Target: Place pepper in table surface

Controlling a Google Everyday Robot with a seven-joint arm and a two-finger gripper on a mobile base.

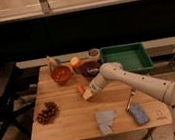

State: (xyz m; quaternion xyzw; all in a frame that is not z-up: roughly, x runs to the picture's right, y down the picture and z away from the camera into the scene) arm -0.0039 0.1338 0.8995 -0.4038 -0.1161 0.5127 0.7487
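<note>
A green tray is located at the upper right of the frame. An orange-red bowl is seen left of centre, with a round orange fruit and a dark bowl beside it. Grapes are positioned lower left. A folded cloth and a blue object are positioned lower centre. The gripper is located at centre frame.

pincer mid-table; bare wood leftward; bowls crowd behind
</note>
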